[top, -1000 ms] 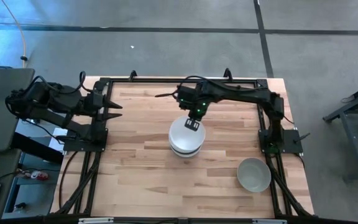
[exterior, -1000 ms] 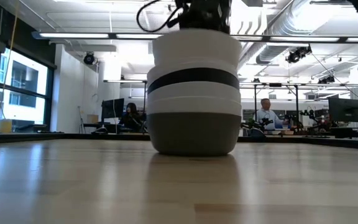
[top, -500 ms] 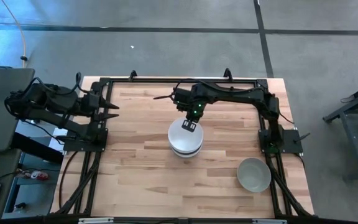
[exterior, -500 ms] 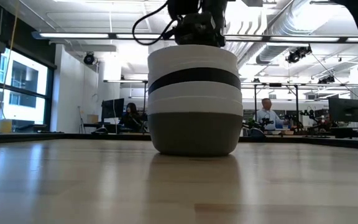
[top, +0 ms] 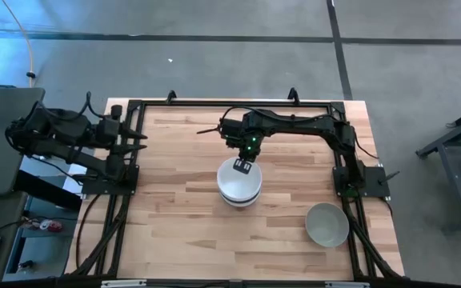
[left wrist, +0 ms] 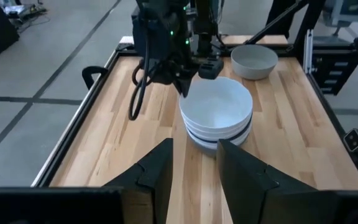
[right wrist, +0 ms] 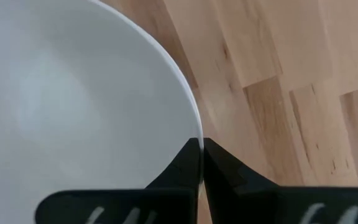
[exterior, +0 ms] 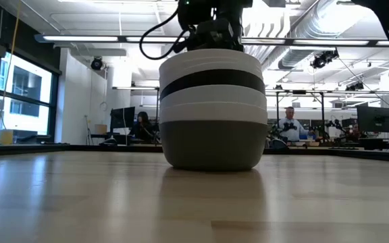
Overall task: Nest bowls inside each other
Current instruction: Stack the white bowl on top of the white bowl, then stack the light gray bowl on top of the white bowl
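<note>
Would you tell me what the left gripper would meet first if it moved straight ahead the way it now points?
Probably the stack of nested bowls: the left gripper, open, points across bare table straight at it, though height is hard to judge.

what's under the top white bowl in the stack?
Under the top white bowl, pinched at the rim by the right gripper: a black band, more white, a grey base bowl. Their insides are covered.

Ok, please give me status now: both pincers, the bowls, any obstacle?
Right pincer shut on top white bowl rim, at the stack. Left pincer open, waiting at table's left edge. One grey bowl not yet nested. No obstacle seen.
</note>
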You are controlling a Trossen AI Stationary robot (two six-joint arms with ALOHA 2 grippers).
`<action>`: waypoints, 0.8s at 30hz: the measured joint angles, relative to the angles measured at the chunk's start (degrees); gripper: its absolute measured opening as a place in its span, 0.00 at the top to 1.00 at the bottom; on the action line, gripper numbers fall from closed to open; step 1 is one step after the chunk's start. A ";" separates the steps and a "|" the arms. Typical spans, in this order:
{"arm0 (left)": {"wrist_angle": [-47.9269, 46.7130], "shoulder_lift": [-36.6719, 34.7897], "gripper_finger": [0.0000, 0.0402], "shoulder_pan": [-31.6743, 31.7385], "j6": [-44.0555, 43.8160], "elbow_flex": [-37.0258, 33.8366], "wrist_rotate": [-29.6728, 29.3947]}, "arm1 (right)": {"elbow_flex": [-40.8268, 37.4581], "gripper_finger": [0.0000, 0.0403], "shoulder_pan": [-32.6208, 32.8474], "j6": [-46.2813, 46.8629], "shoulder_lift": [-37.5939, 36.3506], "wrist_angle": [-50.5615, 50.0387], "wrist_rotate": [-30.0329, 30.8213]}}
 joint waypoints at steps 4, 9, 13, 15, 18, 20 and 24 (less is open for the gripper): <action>0.35 -0.41 0.72 -0.02 0.00 0.01 -0.01 | -0.02 0.99 0.00 0.96 -0.04 0.06 -0.06; 0.30 -0.37 0.72 -0.01 0.00 0.01 -0.01 | -0.02 0.88 -0.04 0.85 -0.11 0.16 -1.28; 0.30 -0.39 0.72 0.00 0.00 0.01 -0.01 | -0.02 0.75 -0.02 0.44 -0.11 0.17 -1.48; 0.29 -0.37 0.72 0.00 0.00 0.01 -0.01 | -0.02 0.69 -0.11 0.28 -0.26 0.16 -1.95; 0.28 -0.39 0.72 0.00 0.00 0.01 -0.01 | -0.02 0.61 -0.39 -0.49 -1.05 0.17 -2.45; 0.28 -0.37 0.72 -0.02 0.00 0.01 -0.01 | -0.03 0.57 -0.55 -0.60 -1.87 0.17 -2.48; 0.24 -0.38 0.72 0.00 0.02 0.01 -0.42 | -0.04 0.52 -0.85 -0.62 -4.94 -0.90 -2.51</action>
